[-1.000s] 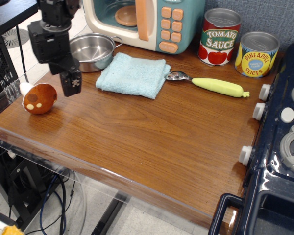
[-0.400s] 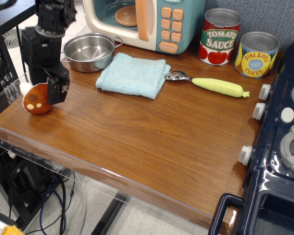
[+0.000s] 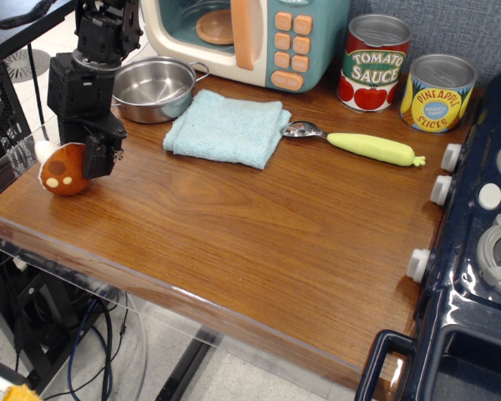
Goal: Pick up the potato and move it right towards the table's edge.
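The potato (image 3: 63, 170) sits at the far left edge of the worktop (image 3: 259, 234), its white stub pointing left. The end effector (image 3: 82, 159) reaches down at a slant over it from the black arm (image 3: 88, 79), one finger (image 3: 100, 155) against the potato's right side; the other is hidden, so I cannot tell how tightly it grips. A steel bowl (image 3: 154, 88) lies behind.

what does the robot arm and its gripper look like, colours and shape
The arm is all black, built from blocky, boxy segments with ribbed, mechanical-looking joints. The gripper is black too, with short squared fingers. A black cable is visible on it.
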